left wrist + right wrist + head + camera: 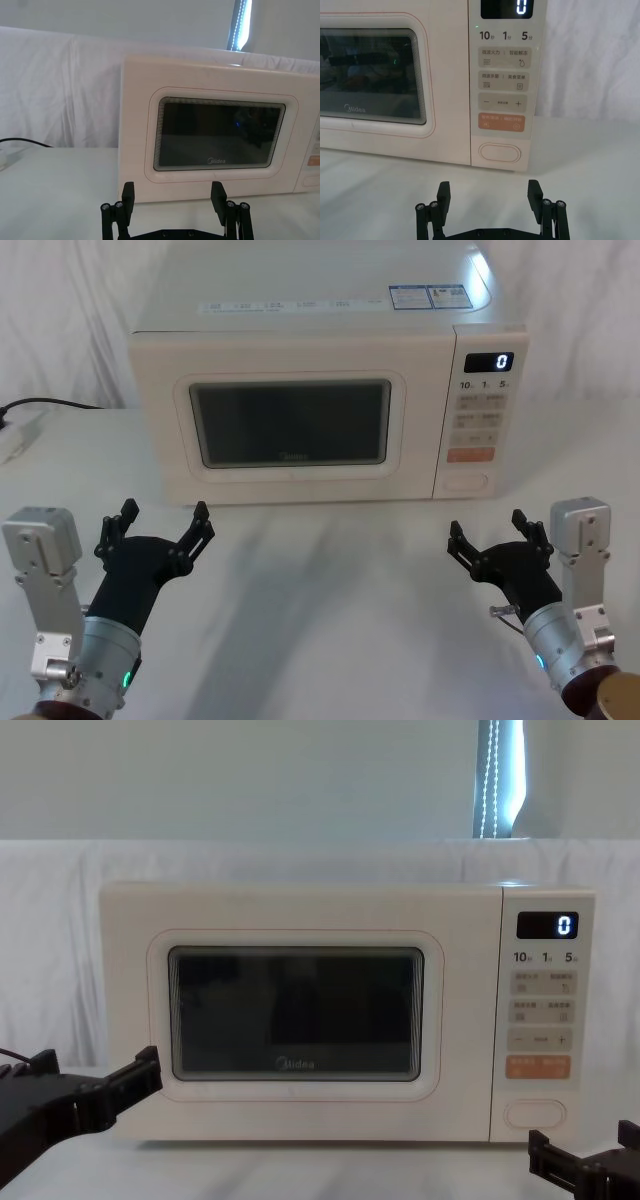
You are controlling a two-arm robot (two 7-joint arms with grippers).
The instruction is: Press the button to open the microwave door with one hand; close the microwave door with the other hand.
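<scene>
A cream microwave stands at the back of the white table. Its microwave door [290, 430] [220, 132] [375, 75] [295, 1015], with a dark window, sits flush and closed. The button [465, 481] [499, 152] [535, 1113], a wide cream pill, is lowest on the right-hand control panel. My left gripper [160, 525] [173, 196] [95, 1080] hovers open in front of the door's left part, empty. My right gripper [492, 532] [489, 192] [585, 1155] is open too, short of the button and apart from it.
A black cable [50, 405] [25, 143] runs to a white block [15, 438] at the table's left edge. An orange key [501, 122] sits just above the button, below a display [489, 362] showing 0. White cloth hangs behind.
</scene>
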